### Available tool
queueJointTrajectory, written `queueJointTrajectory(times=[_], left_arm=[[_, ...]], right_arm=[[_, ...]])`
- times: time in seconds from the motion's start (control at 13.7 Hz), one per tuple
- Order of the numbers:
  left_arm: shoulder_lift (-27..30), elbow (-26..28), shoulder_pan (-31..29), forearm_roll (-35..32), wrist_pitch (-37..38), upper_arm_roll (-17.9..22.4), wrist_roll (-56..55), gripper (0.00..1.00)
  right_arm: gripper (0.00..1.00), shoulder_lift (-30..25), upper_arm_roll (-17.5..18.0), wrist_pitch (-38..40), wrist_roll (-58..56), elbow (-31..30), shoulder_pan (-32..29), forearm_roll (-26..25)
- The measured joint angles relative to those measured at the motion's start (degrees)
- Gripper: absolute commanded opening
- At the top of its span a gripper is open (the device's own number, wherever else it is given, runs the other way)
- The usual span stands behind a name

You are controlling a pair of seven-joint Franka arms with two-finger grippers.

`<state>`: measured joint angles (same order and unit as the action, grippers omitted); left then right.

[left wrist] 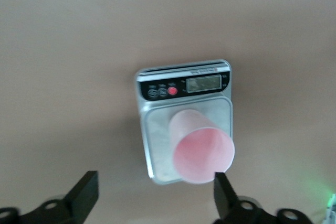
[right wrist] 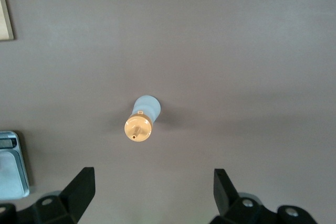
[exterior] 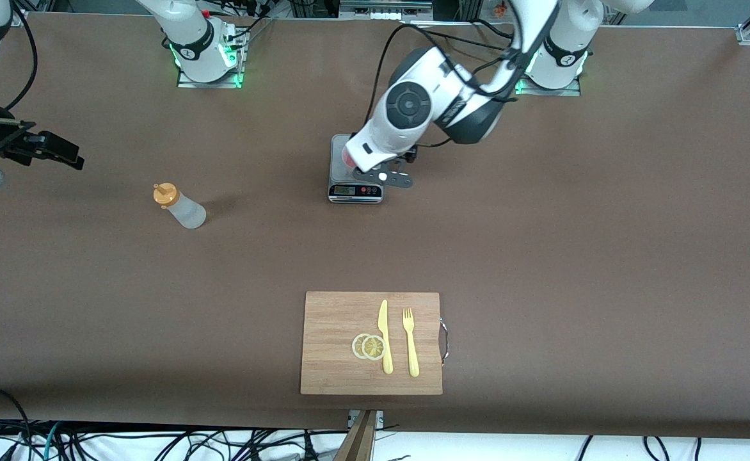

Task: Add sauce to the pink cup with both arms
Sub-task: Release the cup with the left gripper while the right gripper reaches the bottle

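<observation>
The pink cup (left wrist: 202, 148) stands upright on a small kitchen scale (left wrist: 157, 150) in the middle of the table. In the front view the left arm's wrist hides most of it; only a pink sliver (exterior: 349, 157) shows. My left gripper (left wrist: 155, 195) hangs open over the scale, with its fingers still above the cup's rim. The sauce bottle (exterior: 180, 206) stands on the table toward the right arm's end, its orange cap (right wrist: 138, 128) up. My right gripper (right wrist: 152, 190) is open and empty above the table near the bottle; it also shows in the front view (exterior: 68, 155).
A wooden cutting board (exterior: 330, 320) lies nearer the front camera than the scale, with a yellow knife (exterior: 384, 336), a yellow fork (exterior: 410, 342) and two lemon slices (exterior: 368, 346) on it. The scale's edge (right wrist: 10, 163) shows in the right wrist view.
</observation>
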<state>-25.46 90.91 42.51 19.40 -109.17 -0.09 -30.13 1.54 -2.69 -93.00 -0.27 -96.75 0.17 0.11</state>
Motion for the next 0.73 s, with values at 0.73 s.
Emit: queueJointTrajectory(times=[0.73], left_arm=[[11.13,-6.84,-22.21,-12.14,18.52,3.11,15.96,1.00]], right_arm=[[1.00,10.94,-0.39,0.03,-56.05,-1.45,-7.28,10.46]])
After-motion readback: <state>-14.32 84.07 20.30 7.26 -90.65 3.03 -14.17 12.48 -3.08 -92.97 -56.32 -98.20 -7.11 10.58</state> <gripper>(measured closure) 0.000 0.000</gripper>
